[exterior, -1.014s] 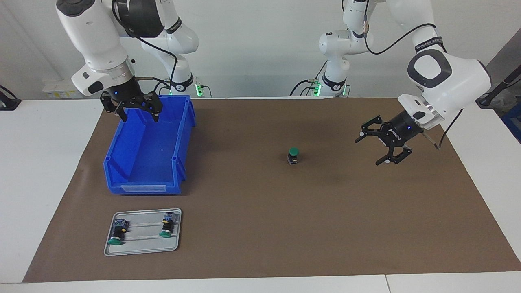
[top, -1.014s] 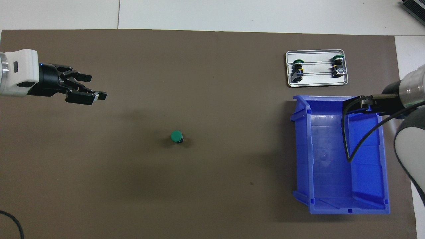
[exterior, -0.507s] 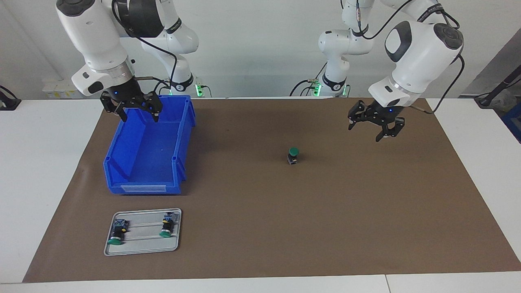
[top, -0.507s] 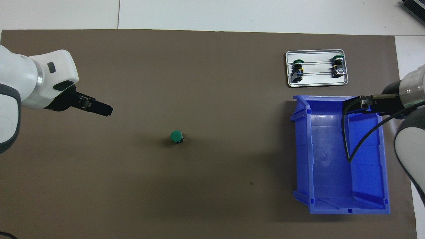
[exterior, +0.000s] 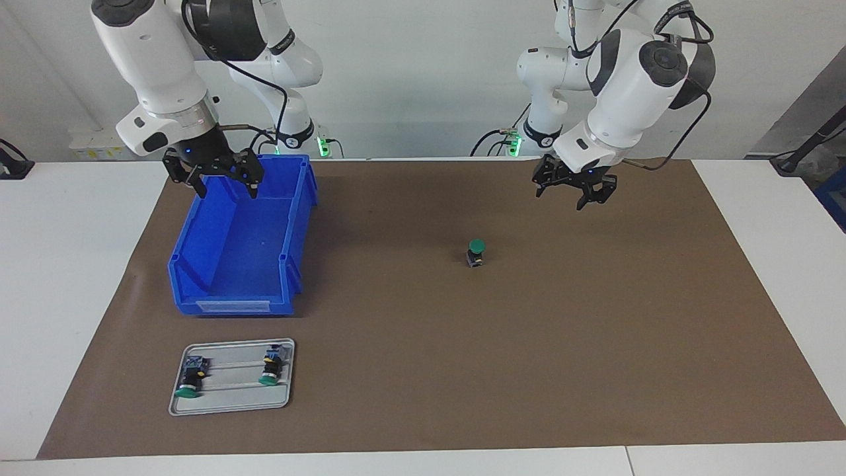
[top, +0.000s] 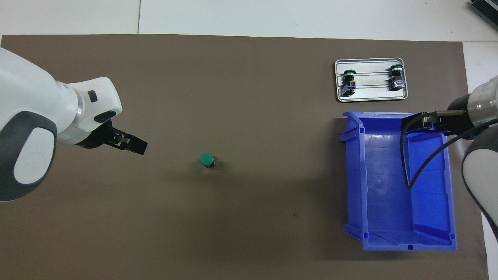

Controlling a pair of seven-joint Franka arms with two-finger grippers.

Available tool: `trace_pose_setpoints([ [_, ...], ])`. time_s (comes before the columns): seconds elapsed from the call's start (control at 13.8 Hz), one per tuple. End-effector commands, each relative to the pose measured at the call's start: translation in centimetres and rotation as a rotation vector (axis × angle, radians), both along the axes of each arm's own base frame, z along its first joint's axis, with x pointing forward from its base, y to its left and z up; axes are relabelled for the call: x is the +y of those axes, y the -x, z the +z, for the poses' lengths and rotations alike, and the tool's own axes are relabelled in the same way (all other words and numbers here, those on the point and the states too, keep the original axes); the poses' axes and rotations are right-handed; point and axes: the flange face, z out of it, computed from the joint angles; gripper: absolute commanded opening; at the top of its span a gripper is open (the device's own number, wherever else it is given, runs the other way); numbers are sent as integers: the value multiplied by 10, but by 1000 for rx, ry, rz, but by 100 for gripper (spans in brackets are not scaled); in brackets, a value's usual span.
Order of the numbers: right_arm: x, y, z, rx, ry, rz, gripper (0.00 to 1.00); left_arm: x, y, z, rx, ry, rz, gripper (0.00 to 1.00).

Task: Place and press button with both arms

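Left arm: reaching in from its end of the surface, wrist bent downward, left gripper (exterior: 572, 194) hanging in the air over bare brown mat (exterior: 595, 317), fingers standing apart and gripping nothing.

Right arm: waiting, right gripper (exterior: 225, 182) hanging over the tray-side end of the blue bin (exterior: 198, 291), fingers spread wide and gripping nothing.

Button (exterior: 476, 253): one, standing upright on the mat near the middle of the surface, green cap up, lying well apart from both pairs of fingers, between the two grippers.

Metal tray (exterior: 231, 405): one, lying farther from the robots than the bin, carrying two more buttons on their sides.
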Motion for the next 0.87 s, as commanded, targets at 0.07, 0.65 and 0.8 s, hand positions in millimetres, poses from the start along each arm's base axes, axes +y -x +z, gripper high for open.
trace_pose_setpoints([
  [0.07,2,7,2,-6,-20,-12,100,-17,24,-3,6,-51,168,0],
  [0.65,2,7,1,-5,-20,-12,100,-89,36,-52,-83,-25,292,0],
  [0.8,2,7,1,-5,-20,-12,100,-98,31,-64,-99,-13,288,0],
])
